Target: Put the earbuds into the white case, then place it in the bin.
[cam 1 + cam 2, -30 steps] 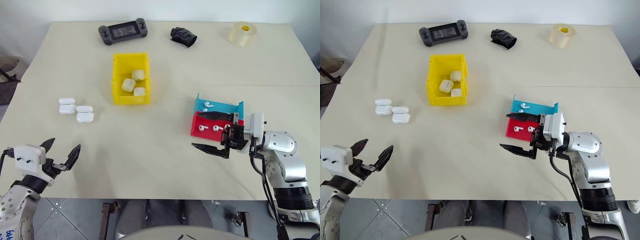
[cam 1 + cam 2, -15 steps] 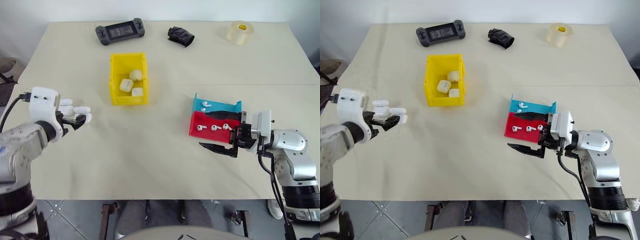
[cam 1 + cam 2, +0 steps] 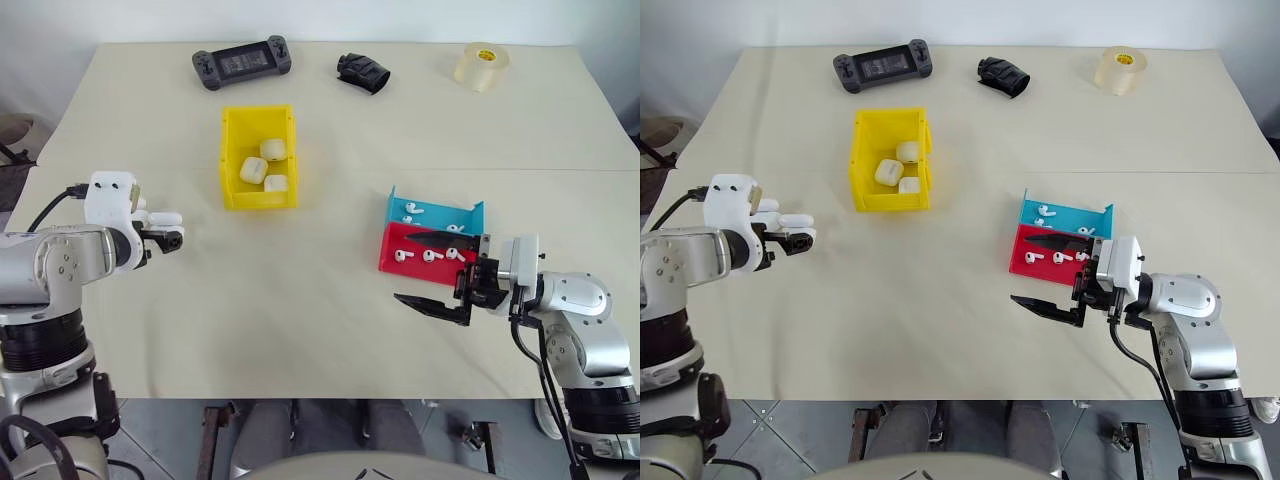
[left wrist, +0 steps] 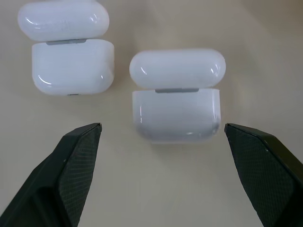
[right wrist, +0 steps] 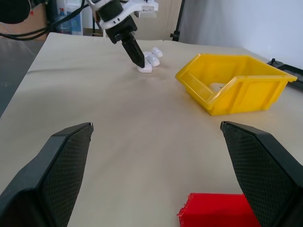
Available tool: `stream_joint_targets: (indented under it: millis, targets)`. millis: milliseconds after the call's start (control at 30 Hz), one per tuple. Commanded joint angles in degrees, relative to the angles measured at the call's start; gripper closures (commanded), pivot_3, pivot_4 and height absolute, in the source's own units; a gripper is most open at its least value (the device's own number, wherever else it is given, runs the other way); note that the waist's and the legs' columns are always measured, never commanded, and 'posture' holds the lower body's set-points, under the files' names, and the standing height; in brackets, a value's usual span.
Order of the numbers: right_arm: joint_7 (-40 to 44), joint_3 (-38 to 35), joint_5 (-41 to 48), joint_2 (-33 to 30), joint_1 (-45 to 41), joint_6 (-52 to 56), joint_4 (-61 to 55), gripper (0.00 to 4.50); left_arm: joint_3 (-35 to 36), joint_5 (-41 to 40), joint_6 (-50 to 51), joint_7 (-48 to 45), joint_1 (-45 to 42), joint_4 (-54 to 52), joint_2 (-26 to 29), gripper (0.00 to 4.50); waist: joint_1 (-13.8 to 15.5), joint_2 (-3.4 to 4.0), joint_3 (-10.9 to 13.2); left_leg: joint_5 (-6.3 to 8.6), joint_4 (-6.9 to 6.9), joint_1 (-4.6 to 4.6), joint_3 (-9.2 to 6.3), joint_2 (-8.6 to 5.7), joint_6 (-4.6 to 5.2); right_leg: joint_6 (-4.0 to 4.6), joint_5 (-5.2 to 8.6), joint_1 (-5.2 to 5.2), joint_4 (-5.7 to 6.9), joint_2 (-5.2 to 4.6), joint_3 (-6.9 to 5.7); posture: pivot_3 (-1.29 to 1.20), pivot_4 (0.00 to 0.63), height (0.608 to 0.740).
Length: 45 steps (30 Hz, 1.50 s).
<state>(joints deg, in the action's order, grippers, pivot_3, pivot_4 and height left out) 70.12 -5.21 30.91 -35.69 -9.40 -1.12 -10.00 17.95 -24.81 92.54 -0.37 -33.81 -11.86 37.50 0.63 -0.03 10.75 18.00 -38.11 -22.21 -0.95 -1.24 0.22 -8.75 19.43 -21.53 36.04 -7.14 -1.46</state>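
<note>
Beige table (image 3: 330, 330), white wall (image 3: 400, 18)

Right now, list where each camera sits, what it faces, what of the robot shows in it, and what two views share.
Head pair: above, looking down over the table; both arms show, left claw and right claw open.
Left wrist: looks along its fingers at two cases lying on the table.
Right wrist: looks level across the table at the bin; own fingers show.
Shared: right wrist and head both show the left claw, cases and bin.

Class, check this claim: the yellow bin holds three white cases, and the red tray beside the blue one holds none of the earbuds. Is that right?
Not quite. The yellow bin does hold three white cases, but the red tray beside the blue one holds several earbuds, as the left eye view shows.
</note>
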Motion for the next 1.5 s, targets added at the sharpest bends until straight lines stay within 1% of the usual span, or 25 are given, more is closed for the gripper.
stream_joint_targets:
  millis: [33, 167, 367, 433, 700, 800, 900, 933, 1067, 1133, 1233, 1267, 1367, 1433, 1500]
  targets:
    - [-0.9, -0.6, 0.8, 0.3, 0.7, -0.5, -2.7, 0.0, 0.8, 2.1, 0.0, 1.3, -1.9, 1.4, -1.3, 0.07, 0.1, 0.0, 0.0, 0.0, 0.01, 0.0, 0.0, 0.0, 0.0, 0.0, 0.0, 0.0, 0.0, 0.01, -0.01, 0.0, 0.15, 0.74]
    - [-1.4, -0.5, 0.7, 0.4, 1.1, -0.4, -3.3, 0.0, 0.3, 2.6, 0.0, 1.1, -3.0, 2.7, -1.5, 0.07, 0.0, -0.03, 0.0, 0.0, 0.01, -0.01, 0.01, 0.01, 0.0, 0.0, 0.0, -0.01, -0.01, 0.02, -0.01, 0.0, 0.15, 0.74]
    - [-2.8, -0.5, 0.6, 1.0, 2.4, -0.7, -4.1, 0.0, -0.6, 6.2, -0.2, 1.1, -6.2, 6.4, -3.0, 0.07, 0.1, -0.04, 0.0, -0.01, 0.0, -0.01, 0.02, 0.0, -0.01, 0.0, 0.0, -0.01, 0.0, 0.03, -0.01, 0.0, 0.15, 0.74]
    - [-3.1, -0.4, 0.5, 1.1, 2.6, -0.8, -4.4, 0.0, -2.1, 7.1, -0.1, 0.7, -6.4, 7.1, -2.7, 0.07, 0.1, -0.04, 0.0, -0.01, 0.0, -0.01, 0.02, -0.01, -0.01, 0.0, 0.0, -0.01, 0.01, 0.03, -0.01, 0.0, 0.15, 0.74]
    - [-4.8, -0.6, 0.3, 1.5, 3.3, -1.0, -5.1, 0.0, -1.4, 9.0, -0.1, -0.7, -6.3, 8.3, -4.5, 0.07, 0.2, -0.05, 0.0, -0.01, -0.02, 0.0, 0.02, 0.0, -0.02, 0.0, 0.0, -0.01, 0.04, 0.03, -0.01, 0.0, 0.15, 0.74]
    - [-5.1, -0.5, 0.2, 1.5, 3.4, -1.1, -5.1, 0.0, -0.5, 9.9, -0.1, -0.6, -6.3, 8.6, -5.6, 0.68, 0.4, -0.06, 0.0, -0.01, -0.04, 0.0, 0.03, -0.02, -0.02, -0.01, 0.0, -0.01, 0.04, 0.02, 0.01, 0.0, 0.15, 0.74]
    - [-5.2, -0.5, 0.2, 1.5, 3.1, -1.2, -4.9, 0.0, -1.0, 10.1, -0.1, -1.3, -5.8, 8.0, -5.2, 1.59, 0.4, -0.06, 0.0, -0.02, -0.06, 0.01, 0.04, -0.01, -0.03, -0.01, 0.0, -0.01, 0.05, 0.03, 0.01, 0.0, 0.15, 0.74]
    - [-5.3, -0.6, 0.2, 1.4, 3.0, -1.2, -4.8, 0.0, -1.0, 10.1, -0.1, -1.6, -5.4, 7.6, -5.0, 1.7, 0.5, -0.06, 0.0, -0.02, -0.06, 0.01, 0.03, -0.01, -0.04, -0.01, 0.0, -0.01, 0.06, 0.03, 0.0, 0.0, 0.15, 0.74]
    - [-5.2, -0.6, 0.1, 1.4, 2.8, -1.3, -4.4, 0.0, -0.2, 10.0, 0.0, -2.8, -2.9, 5.2, -3.6, 1.7, 0.2, -0.06, 0.0, -0.03, -0.04, 0.03, 0.05, 0.01, -0.05, -0.01, 0.0, -0.01, 0.08, 0.04, 0.02, 0.0, 0.15, 0.74]
    - [-5.3, -0.7, 0.1, 1.3, 2.5, -1.3, -4.2, 0.0, 1.8, 9.5, -1.1, -4.5, -2.2, 4.0, -3.4, 1.7, 0.0, -0.06, 0.0, -0.03, -0.03, 0.02, 0.04, 0.03, -0.04, -0.01, 0.0, -0.01, 0.07, 0.04, 0.02, 0.0, 0.15, 0.74]
    - [-5.2, -0.8, 0.0, 1.1, 2.3, -1.2, -3.9, 0.0, 4.7, 7.0, -8.0, -9.1, 0.0, 1.2, -3.6, 1.7, -0.1, -0.06, 0.0, -0.03, -0.02, 0.02, 0.04, 0.04, -0.05, -0.01, 0.0, -0.02, 0.06, 0.05, 0.01, 0.0, 0.15, 0.74]
    - [-5.2, -1.1, 0.0, 0.9, 2.2, -1.1, -3.7, 0.0, 4.8, 5.3, -13.5, -13.7, 2.5, -1.1, -2.2, 1.7, -0.2, -0.06, 0.0, -0.03, -0.02, 0.02, 0.04, 0.05, -0.05, -0.01, 0.0, -0.03, 0.06, 0.05, 0.0, 0.0, 0.15, 0.74]
    - [-5.1, -2.2, 0.6, 0.0, 2.3, -0.4, -3.6, 0.0, 5.8, 0.5, -23.8, -25.4, 10.2, -5.8, 1.2, 1.7, -0.6, -0.07, 0.0, -0.03, 0.02, 0.0, 0.04, 0.06, -0.05, -0.01, 0.0, -0.02, -0.02, 0.03, 0.0, 0.0, 0.15, 0.74]
    - [-4.9, -2.9, 1.1, -0.7, 2.6, 0.1, -4.0, 0.0, 6.8, -1.5, -30.7, -31.2, 14.5, -7.3, 2.1, 1.7, -0.7, -0.06, 0.0, -0.02, 0.06, 0.01, 0.04, 0.04, -0.04, 0.0, 0.0, -0.02, -0.04, -0.05, 0.0, 0.0, 0.15, 0.74]
    - [-4.2, -4.3, 1.7, -2.3, 3.0, 0.7, -3.7, 0.0, 7.9, -4.4, -41.3, -40.0, 18.7, -9.6, 1.6, 1.7, -0.6, -0.06, 0.0, -0.02, 0.07, 0.01, 0.04, 0.03, -0.04, 0.0, 0.0, -0.01, -0.1, -0.08, -0.02, 0.0, 0.15, 0.74]
